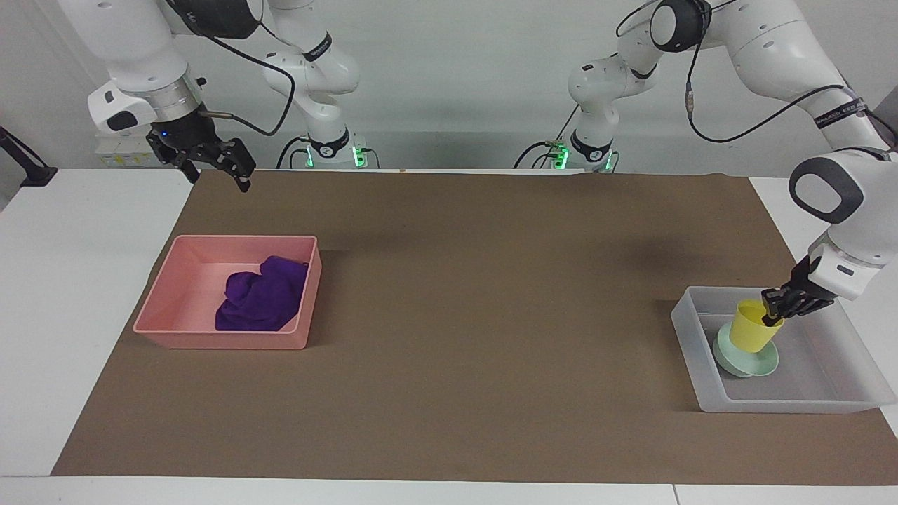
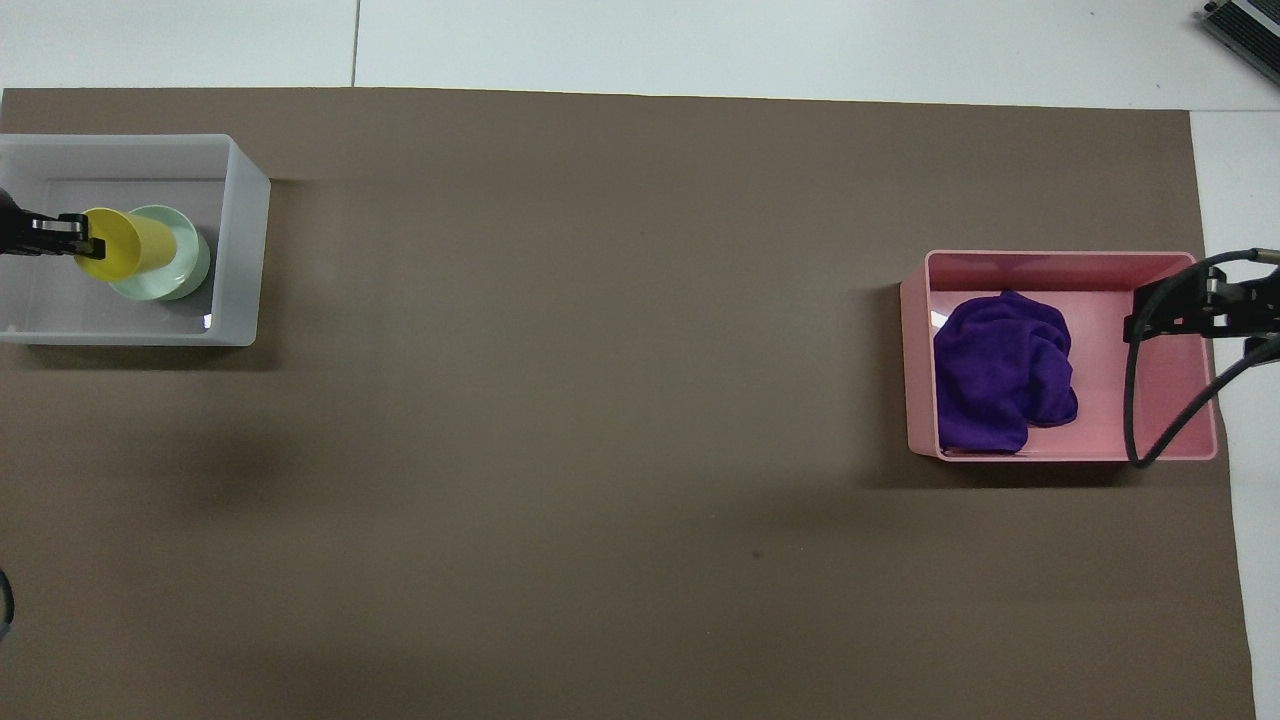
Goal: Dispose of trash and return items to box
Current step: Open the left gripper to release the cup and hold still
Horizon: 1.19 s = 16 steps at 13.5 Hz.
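Cup (image 1: 751,335) in left claw (image 1: 772,308) grip, partly masking bowl (image 1: 744,363); right claw (image 1: 214,161) apart.

A robotics lab. Two white robot arms (image 1: 316,77) stand bolted at the 12 o'clock edge of a white tabletop (image 1: 77,280), green status lights glowing at their bases, black cables looping along their links. A plain brown mat (image 1: 449,315) covers the work area, backed by a bare pale wall (image 1: 456,63).
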Available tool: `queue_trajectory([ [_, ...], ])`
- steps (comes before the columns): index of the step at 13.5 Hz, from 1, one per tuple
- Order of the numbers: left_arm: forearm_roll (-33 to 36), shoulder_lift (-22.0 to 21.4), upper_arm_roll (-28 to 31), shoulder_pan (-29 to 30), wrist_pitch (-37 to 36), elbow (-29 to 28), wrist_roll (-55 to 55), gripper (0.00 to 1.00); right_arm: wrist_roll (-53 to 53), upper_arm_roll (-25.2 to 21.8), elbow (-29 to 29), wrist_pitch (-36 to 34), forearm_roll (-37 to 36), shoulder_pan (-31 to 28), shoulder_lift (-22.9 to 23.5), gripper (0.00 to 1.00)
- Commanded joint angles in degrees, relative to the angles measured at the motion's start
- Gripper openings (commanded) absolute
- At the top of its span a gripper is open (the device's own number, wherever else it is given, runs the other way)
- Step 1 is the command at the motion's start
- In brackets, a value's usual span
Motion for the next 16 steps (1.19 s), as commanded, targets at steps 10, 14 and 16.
queue_trajectory([
  [10, 2.55, 2.84, -0.25, 0.66, 0.81, 0.66, 0.27, 1.00, -1.77, -0.24, -1.67, 0.23, 1.35, -0.77, -1.41, 1.00],
  [14, 2.55, -5.57, -0.16, -1.71, -3.11, -0.38, -1.74, 1.00, -1.77, -0.16, -1.67, 0.23, 1.35, -0.77, -1.41, 1.00],
  [16, 4.91, -8.06, -0.77, -2.24, -6.03, 1.88, -2.27, 1.00, -1.77, -0.24, -1.67, 0.23, 1.35, -0.77, -1.41, 1.00],
])
